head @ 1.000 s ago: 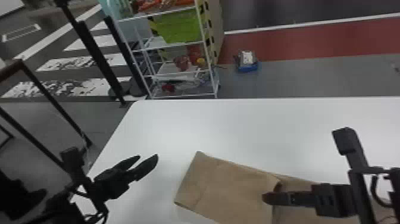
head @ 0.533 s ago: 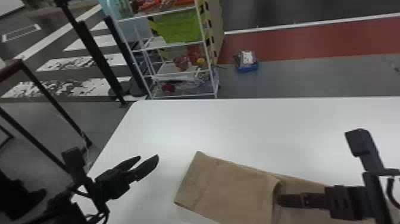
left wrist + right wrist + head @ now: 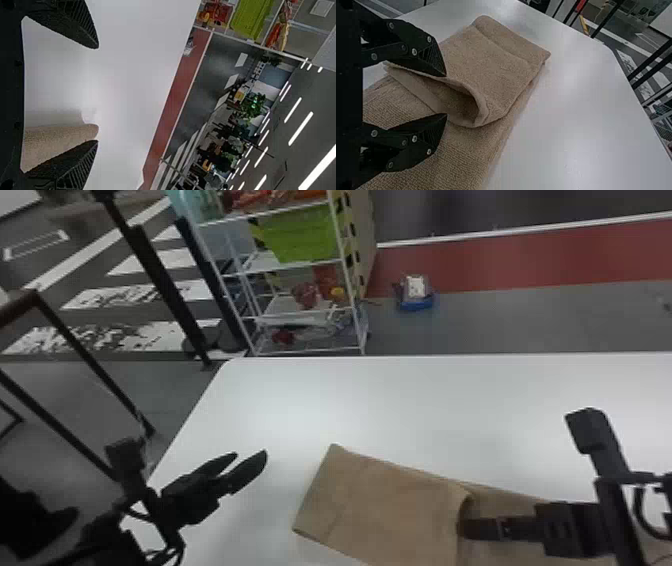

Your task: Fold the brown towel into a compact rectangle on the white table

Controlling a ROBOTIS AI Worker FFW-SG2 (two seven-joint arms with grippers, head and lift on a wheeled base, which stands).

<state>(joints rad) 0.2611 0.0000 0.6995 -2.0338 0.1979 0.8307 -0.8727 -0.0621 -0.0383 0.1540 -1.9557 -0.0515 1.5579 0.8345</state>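
On the left, the left gripper point(image 3: 251, 453) hangs above the white bench point(image 3: 450, 400) with its fingers spread wide and nothing between them. It is placed just beside the end of the brown towel point(image 3: 380, 505), perhaps so that it can help without pressing the cloth. The towel lies partly folded, and its upper flap point(image 3: 494, 59) ends in a raised, rounded edge. At this edge is the right gripper point(image 3: 445, 95), its fingers partly open and the cloth not pinched (a loose edge, I think, needs some flattening before the next fold).
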